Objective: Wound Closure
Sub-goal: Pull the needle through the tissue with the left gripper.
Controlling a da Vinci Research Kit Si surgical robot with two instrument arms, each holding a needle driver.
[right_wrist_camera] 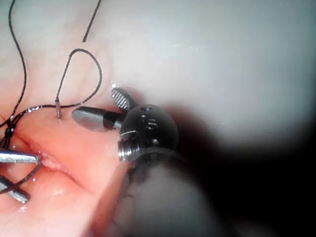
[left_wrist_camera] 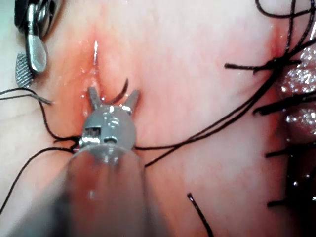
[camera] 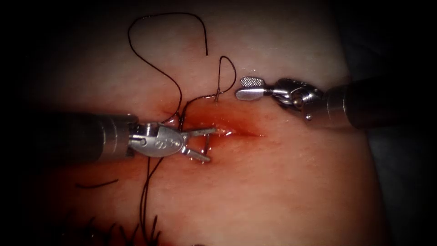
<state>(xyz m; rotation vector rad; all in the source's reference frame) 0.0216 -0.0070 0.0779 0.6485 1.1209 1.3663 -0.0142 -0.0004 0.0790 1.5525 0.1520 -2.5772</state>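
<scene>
Two hands [camera: 211,145] [camera: 239,88] work at the cut [camera: 241,131], and both are holding nothing. The left hand's jaws stand wide, straddling a short dark arc of the needle [camera: 207,142] that rises out of the tissue [camera: 282,182] near the cut's left end; the rest of the curve seems buried. The right hand's jaws are also parted, just right of a thin stub with a loop of thread [camera: 227,68] on it, likely the needle's tail. As I see it, a good grip here means closing squarely across the exposed arc, behind its point, then following the needle's curve rather than dragging straight, and keeping the slack thread out of the jaws.
</scene>
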